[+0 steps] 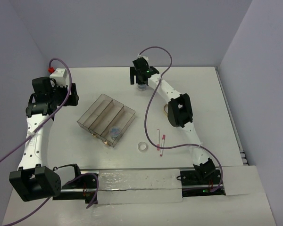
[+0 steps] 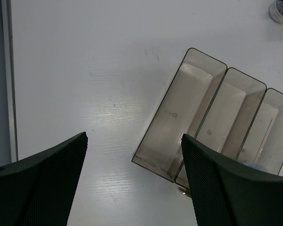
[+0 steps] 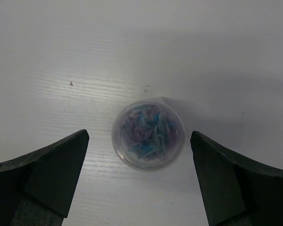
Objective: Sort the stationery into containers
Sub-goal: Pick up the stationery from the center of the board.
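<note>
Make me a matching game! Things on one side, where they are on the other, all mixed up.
1. small white tape ring
2. brownish clear plastic three-part tray
3. clear round jar of blue bits

A. between the fingers of the open right gripper
B. beside two thin white pens with red ends
C. has another jar inside

Pairs: 1-B, 2-C, 3-A

Just a white table [image 1: 212, 94] with faint wood grain, boxed in by plain lavender-grey walls: back wall [image 1: 132, 28] behind the table, left wall [image 1: 9, 56] and right wall [image 1: 269, 61] beside it. Shiny plate [image 1: 137, 181] along the table's near edge. Soft light, mild glare on the tabletop.
</note>
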Robot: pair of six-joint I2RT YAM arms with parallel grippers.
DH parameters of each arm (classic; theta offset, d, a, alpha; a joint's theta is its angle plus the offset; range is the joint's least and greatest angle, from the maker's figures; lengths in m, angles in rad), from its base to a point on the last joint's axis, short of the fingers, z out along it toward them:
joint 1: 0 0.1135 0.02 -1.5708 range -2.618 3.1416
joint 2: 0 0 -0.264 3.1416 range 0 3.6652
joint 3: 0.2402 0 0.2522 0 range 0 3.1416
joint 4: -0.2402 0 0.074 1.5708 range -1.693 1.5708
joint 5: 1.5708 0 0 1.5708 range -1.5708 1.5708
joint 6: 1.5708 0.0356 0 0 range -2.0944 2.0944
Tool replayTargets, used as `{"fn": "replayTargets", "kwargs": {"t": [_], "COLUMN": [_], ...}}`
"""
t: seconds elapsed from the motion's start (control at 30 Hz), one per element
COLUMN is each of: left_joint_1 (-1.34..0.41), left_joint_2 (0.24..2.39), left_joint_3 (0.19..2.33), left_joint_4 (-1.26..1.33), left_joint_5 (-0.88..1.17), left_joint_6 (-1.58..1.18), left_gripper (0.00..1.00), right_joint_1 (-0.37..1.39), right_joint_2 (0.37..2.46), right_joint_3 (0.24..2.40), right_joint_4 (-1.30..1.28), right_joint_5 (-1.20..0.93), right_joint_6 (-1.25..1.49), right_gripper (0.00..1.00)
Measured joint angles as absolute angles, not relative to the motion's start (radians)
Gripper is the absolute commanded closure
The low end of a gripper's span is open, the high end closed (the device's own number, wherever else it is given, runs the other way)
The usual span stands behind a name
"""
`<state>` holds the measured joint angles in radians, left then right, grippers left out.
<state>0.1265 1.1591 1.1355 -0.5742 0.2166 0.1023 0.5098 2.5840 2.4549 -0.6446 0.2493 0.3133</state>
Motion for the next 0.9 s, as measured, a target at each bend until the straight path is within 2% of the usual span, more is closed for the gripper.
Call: {"fn": "replayTargets", "kwargs": {"t": [0.23, 0.63, 0.8, 0.9], "left_joint_1": [0.134, 0.142, 0.151, 0.155], "left_joint_2": [1.15, 1.141, 1.141, 1.141], "left_joint_3": [1.135, 1.135, 1.135, 1.135], "left_joint_4": [-0.582, -0.581, -0.581, -0.581], "left_joint_5": [0.219, 0.22, 0.22, 0.219], "left_joint_6": [0.117, 0.127, 0.139, 0.143], "left_gripper": [0.12, 0.11, 0.11, 0.11], "right_joint_1": [0.51, 0.508, 0.507, 0.507], "right_joint_2": [2.6, 2.609, 2.625, 2.628], "right_joint_3": [2.426, 2.458, 2.488, 2.493], "right_joint_4": [-0.673, -0.68, -0.688, -0.69], "right_joint_5": [0.297, 0.282, 0.267, 0.262], "right_joint_6": [0.311, 0.306, 0.305, 0.302], "right_gripper": [0.04, 0.1, 0.21, 0.22]}}
